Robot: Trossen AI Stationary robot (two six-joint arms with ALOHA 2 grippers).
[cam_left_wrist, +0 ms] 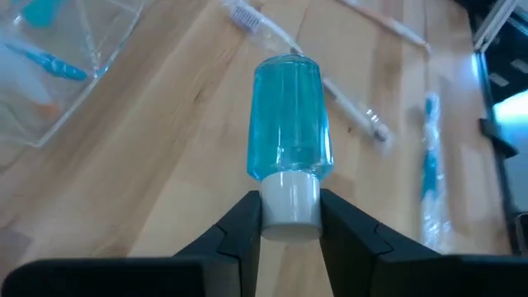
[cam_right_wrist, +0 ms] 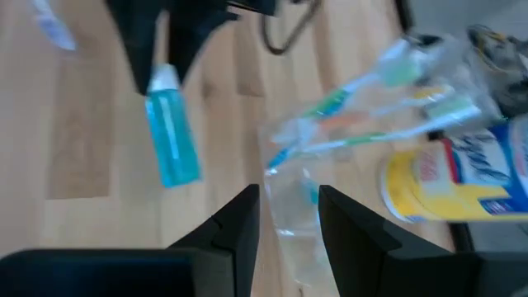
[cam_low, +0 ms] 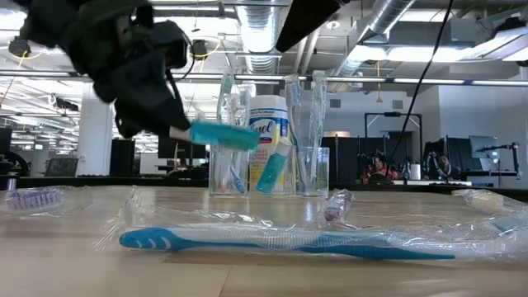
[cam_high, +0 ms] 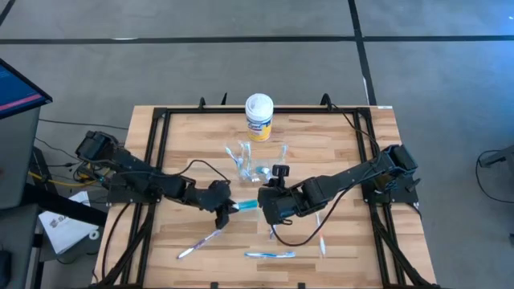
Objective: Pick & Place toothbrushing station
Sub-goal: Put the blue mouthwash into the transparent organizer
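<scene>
My left gripper (cam_high: 227, 207) is shut on a small teal-blue tube (cam_high: 246, 205) and holds it above the table's middle; the tube also shows in the low view (cam_low: 224, 134). My right gripper (cam_high: 267, 202) is open and empty just right of the tube, its fingers (cam_right_wrist: 244, 216) pointing at a see-through cup (cam_right_wrist: 290, 198). See-through cups (cam_high: 242, 164) holding toothbrushes (cam_low: 314, 124) stand on the table behind. One cup holds a second teal tube (cam_low: 272, 165). Wrapped toothbrushes (cam_high: 270, 254) lie on the near part of the table. My left gripper pinches the tube's white cap (cam_left_wrist: 290, 208) between its two fingers, one on each side. The fingers lie roughly level, coming from the table's left. The tube sticks out past the fingertips toward the right, about level and lifted clear of the table.
A yellow canister with a white lid (cam_high: 259, 117) stands at the far middle, behind the cups. Loose toothbrushes lie near the front, one on the left (cam_high: 197, 244) and one on the right (cam_high: 321, 239). A wrapped blue toothbrush (cam_low: 280, 241) lies nearest the front edge.
</scene>
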